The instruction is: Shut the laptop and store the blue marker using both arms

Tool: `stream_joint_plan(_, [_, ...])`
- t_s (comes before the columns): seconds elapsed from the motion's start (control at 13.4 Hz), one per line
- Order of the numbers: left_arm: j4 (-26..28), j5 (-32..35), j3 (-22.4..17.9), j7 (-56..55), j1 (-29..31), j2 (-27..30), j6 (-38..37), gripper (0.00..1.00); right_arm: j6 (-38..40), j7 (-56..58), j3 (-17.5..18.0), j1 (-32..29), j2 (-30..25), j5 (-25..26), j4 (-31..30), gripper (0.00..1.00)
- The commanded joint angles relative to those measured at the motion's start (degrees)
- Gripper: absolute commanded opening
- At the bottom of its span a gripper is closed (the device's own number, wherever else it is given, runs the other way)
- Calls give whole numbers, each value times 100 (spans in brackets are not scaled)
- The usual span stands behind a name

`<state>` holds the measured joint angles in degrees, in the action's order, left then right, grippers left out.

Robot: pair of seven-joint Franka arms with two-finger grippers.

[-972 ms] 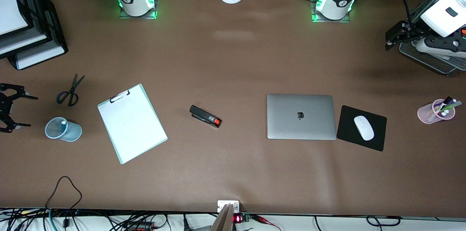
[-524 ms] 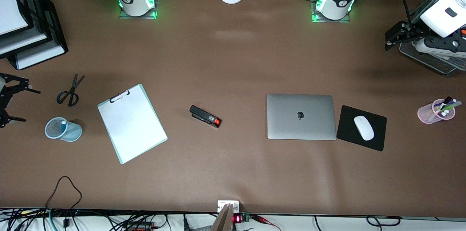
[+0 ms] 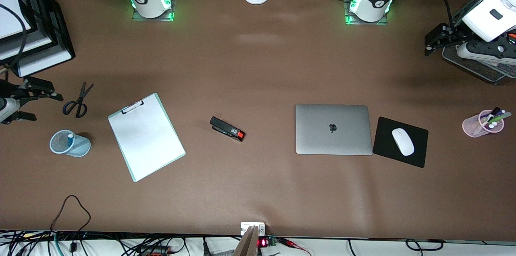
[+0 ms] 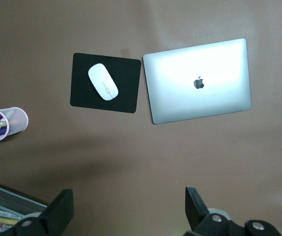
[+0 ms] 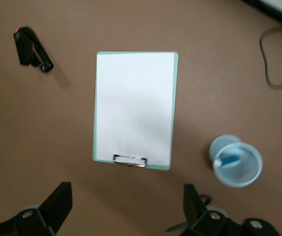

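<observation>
The silver-grey laptop (image 3: 332,129) (image 4: 197,81) lies shut, its lid flat with the logo up. The blue marker (image 5: 228,161) (image 3: 70,137) stands in a pale-blue mesh cup (image 3: 78,148) (image 5: 246,176) at the right arm's end of the table. My right gripper (image 3: 40,106) (image 5: 126,202) hangs open and empty over that end, beside the scissors (image 3: 77,100). My left gripper (image 3: 429,44) (image 4: 128,209) is open and empty too, up over the left arm's end of the table beside a wire tray (image 3: 475,68).
A clipboard (image 3: 146,137) and a black stapler (image 3: 227,129) lie mid-table. A white mouse (image 3: 403,141) rests on a black pad (image 3: 419,151) beside the laptop. A pink cup (image 3: 475,127) holds mixed markers. Stacked paper trays (image 3: 36,42) stand at the right arm's end.
The right gripper has risen away from the blue cup, swung toward the scissors and turned. The left gripper has shifted only slightly by the wire tray.
</observation>
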<state>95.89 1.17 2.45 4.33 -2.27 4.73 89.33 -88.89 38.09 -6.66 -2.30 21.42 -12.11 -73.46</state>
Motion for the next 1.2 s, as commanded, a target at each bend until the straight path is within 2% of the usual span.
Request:
stream_joint_plan(0.0, [79, -126, -16, 95, -19, 63, 40, 100, 82, -1465, -37, 272, -392, 339, -440, 100])
stream_joint_plan(0.22, [79, -126, -16, 86, -19, 63, 40, 100, 310, -2838, -37, 519, -612, 691, -521, 100])
stream_joint_plan(0.37, [79, -126, -16, 86, -19, 55, 49, 100, 538, -3333, -55, 660, -753, 1060, -503, 100])
stream_joint_plan(0.52, [88, -126, -16, 86, -10, 55, 49, 100, 618, -3265, -395, 870, -867, 1307, -468, 100])
stream_joint_plan(0.6, [88, -126, -16, 86, -10, 55, 49, 100, 557, -3282, -676, 941, -920, 1264, -468, 100])
stream_joint_plan(0.67, [88, -126, -16, 86, -10, 63, 49, 100, 487, -3291, -766, 950, -929, 1255, -468, 100])
stream_joint_plan(1.12, [88, -126, -8, 86, -10, 63, 49, 100, 477, -3660, -723, 1012, -1236, 1238, -705, 100])
